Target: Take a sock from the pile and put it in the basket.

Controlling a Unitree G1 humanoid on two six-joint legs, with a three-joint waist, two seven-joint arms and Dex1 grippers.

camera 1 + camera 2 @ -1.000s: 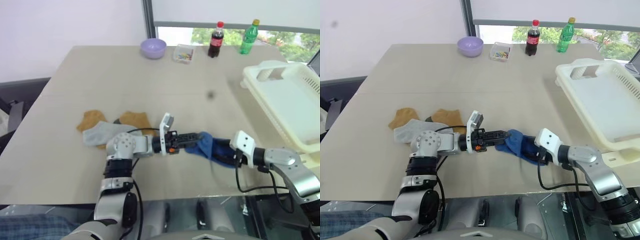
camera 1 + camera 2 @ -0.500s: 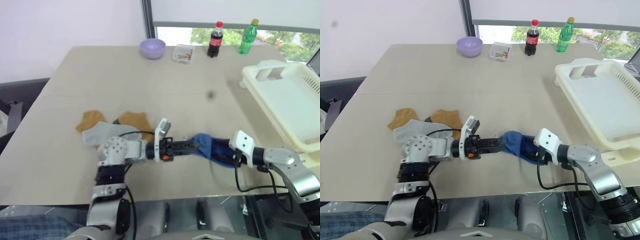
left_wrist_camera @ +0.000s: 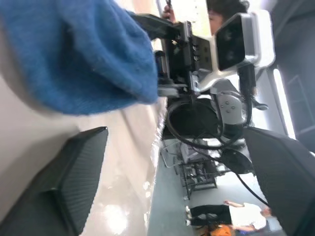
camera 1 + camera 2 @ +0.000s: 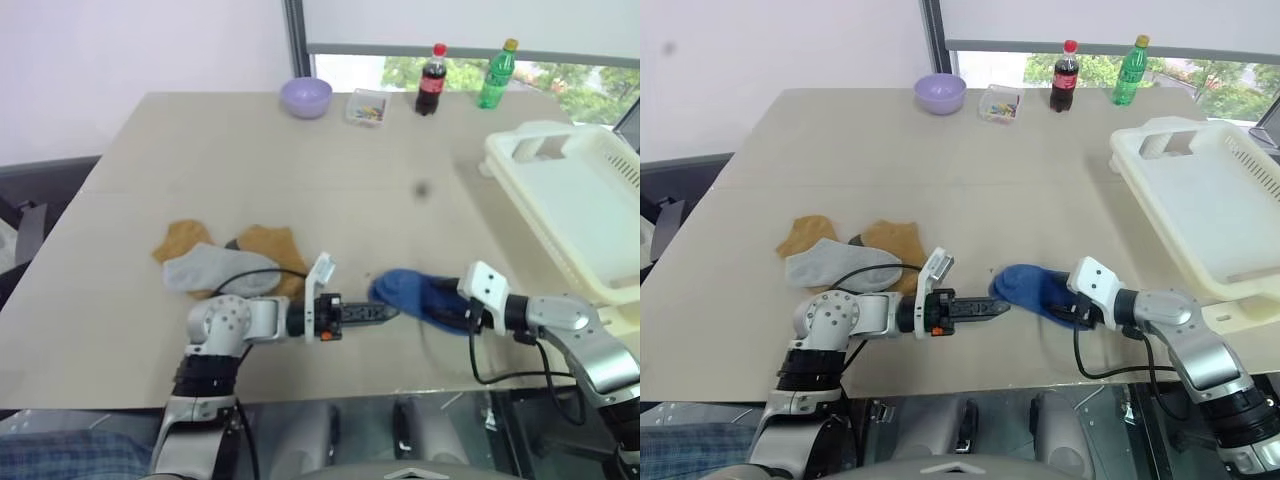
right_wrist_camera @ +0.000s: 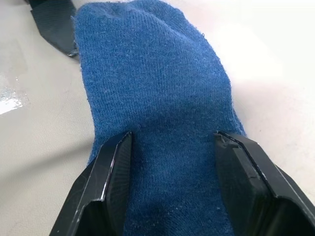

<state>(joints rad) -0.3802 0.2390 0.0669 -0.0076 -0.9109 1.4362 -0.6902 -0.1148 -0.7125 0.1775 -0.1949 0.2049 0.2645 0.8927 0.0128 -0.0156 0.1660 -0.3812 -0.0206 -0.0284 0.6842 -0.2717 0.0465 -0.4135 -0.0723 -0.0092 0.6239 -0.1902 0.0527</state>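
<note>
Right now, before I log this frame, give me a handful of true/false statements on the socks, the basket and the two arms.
1. The blue sock lies between the right gripper's jaws. True.
2. The left gripper is clamped on the blue sock. False: its jaws stand open, just clear of the sock.
3. A sock already lies in the basket. False: the part of the basket in view holds none.
4. A light grey sock lies over mustard-orange ones in the pile. True.
5. The lilac bowl sits beside the pile. False: it stands at the table's far edge.

Silver arms — black cables, black-fingered left gripper [image 4: 992, 308]
</note>
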